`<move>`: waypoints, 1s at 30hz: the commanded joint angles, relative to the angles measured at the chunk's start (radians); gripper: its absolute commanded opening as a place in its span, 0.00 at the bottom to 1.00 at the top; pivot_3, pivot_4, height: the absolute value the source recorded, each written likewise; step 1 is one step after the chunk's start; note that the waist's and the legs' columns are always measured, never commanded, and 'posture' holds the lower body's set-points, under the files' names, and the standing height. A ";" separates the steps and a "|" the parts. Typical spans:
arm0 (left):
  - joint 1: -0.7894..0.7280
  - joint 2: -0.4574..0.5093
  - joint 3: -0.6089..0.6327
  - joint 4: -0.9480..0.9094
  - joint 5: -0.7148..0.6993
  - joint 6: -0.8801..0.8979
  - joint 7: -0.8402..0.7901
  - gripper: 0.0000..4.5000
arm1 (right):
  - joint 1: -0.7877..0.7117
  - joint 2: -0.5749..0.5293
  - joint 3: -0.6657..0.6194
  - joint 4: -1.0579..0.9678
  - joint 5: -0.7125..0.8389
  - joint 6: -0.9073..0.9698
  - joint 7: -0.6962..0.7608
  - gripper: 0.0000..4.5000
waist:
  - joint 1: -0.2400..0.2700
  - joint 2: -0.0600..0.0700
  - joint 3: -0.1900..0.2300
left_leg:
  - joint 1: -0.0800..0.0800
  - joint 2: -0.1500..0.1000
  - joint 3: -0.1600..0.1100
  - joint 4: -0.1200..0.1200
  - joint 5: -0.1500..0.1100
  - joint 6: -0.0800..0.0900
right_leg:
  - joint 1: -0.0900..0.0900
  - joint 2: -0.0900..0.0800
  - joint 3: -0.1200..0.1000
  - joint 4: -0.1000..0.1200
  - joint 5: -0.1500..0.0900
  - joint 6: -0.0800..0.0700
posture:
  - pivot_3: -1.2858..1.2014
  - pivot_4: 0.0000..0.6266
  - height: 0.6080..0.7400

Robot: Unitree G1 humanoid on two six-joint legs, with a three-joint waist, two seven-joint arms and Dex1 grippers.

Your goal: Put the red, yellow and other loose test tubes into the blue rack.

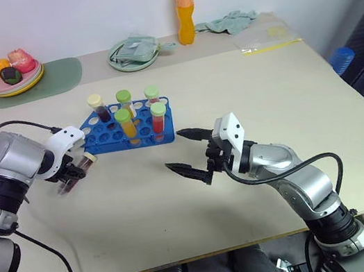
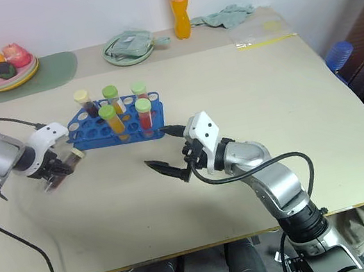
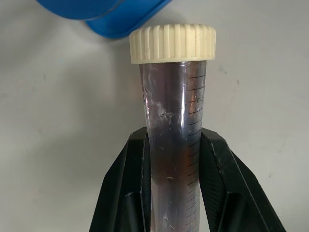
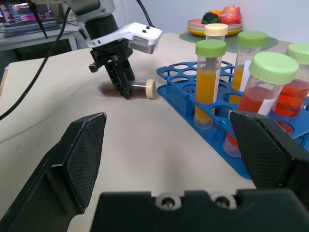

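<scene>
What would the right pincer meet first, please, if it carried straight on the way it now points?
Most likely the blue rack and its upright tubes: the open right pincer points level toward them across bare table. The exact line is hard to judge, so it might pass just before the rack's near edge.

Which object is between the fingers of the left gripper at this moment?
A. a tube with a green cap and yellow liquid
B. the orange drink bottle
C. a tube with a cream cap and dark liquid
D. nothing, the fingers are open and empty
C. In the left wrist view the two black fingers press both sides of the dark tube with the cream cap, which lies on the table beside the blue rack.
</scene>
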 commanded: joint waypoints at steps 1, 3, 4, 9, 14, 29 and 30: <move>0.069 0.127 0.091 -0.048 0.013 -0.133 -0.069 0.17 | 0.005 -0.004 -0.013 -0.049 0.004 -0.003 -0.009 1.00 | -0.004 0.000 0.000 | 0.000 0.000 0.000 0.000 0.000 0.000 | -0.001 0.000 0.000 0.000 0.000 0.000 | 0.52 0.24 1.00; 0.176 0.200 0.200 -0.093 -0.054 -0.237 -0.108 0.17 | 0.010 -0.009 -0.016 -0.054 0.007 0.000 -0.010 1.00 | -0.013 0.000 0.000 | -0.001 0.001 -0.001 -0.001 0.000 0.000 | -0.003 0.000 0.001 0.001 0.000 0.000 | 0.52 0.24 1.00; 0.247 0.212 0.297 -0.123 -0.128 -0.307 -0.142 0.17 | 0.013 -0.010 -0.018 -0.055 0.011 0.001 -0.008 1.00 | -0.016 0.000 0.000 | -0.001 0.001 -0.002 -0.001 0.000 0.000 | -0.003 0.000 0.001 0.001 0.000 0.000 | 0.52 0.24 1.00; 0.537 0.079 0.762 -0.344 -0.382 -0.487 -0.080 0.17 | 0.007 -0.018 -0.018 -0.043 0.023 -0.001 0.014 1.00 | 0.009 0.001 0.000 | -0.002 0.005 -0.002 -0.001 0.000 0.000 | -0.003 -0.002 0.001 0.000 0.000 -0.001 | 0.52 0.24 1.00; 0.500 -0.287 0.970 -0.477 -0.442 -0.461 0.399 0.17 | -0.006 -0.023 -0.018 -0.030 0.025 -0.006 0.035 1.00 | 0.035 0.000 0.000 | -0.002 0.004 -0.003 0.003 0.000 0.001 | 0.000 -0.002 -0.001 0.000 0.000 0.000 | 0.52 0.24 1.00; 0.605 -0.796 0.816 -0.542 -0.006 -0.949 1.025 0.17 | -0.010 -0.019 -0.025 -0.030 0.021 0.004 0.029 1.00 | 0.033 -0.003 -0.002 | -0.001 -0.001 0.000 0.004 0.000 0.001 | 0.000 -0.002 0.001 0.000 0.001 0.000 | 0.52 0.24 1.00; 0.595 -0.797 0.809 -0.511 0.003 -0.956 1.032 0.17 | -0.010 -0.018 -0.025 -0.030 0.020 0.003 0.027 1.00 | 0.033 -0.003 -0.003 | -0.001 -0.001 0.001 0.004 0.000 0.001 | 0.000 -0.002 0.001 0.000 0.001 0.000 | 0.52 0.24 1.00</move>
